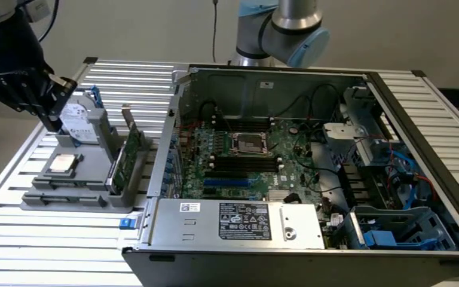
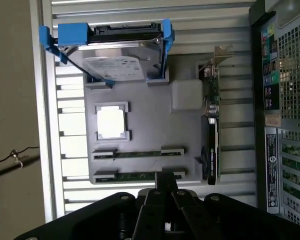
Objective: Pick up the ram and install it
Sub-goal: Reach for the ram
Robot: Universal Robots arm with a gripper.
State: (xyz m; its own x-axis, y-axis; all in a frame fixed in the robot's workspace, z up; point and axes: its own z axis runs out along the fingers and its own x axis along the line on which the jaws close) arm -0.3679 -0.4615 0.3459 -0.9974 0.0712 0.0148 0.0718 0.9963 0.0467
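Observation:
Two ram sticks (image 2: 137, 154) (image 2: 135, 176) stand on edge in slots of a grey holder tray (image 2: 185, 95), thin green boards lying side by side. My gripper (image 2: 165, 184) is shut with nothing between its fingers; its tips hang above the tray, over the end of the stick nearer the tray's edge. In the exterior view the gripper (image 1: 52, 119) hovers over the tray (image 1: 94, 197) at that view's left, apart from everything on it. The open computer case (image 1: 421, 119) lies to the right, with black memory slots (image 1: 245, 161) beside the processor socket (image 1: 245, 142).
The tray also holds a hard drive (image 1: 78, 119) in a blue caddy (image 2: 72, 35), a processor (image 2: 111, 121) and an upright green expansion card (image 1: 126, 156). A silver power supply (image 1: 238, 221) fills the case's near end. Cables and blue drive bays (image 1: 397, 227) crowd its right side.

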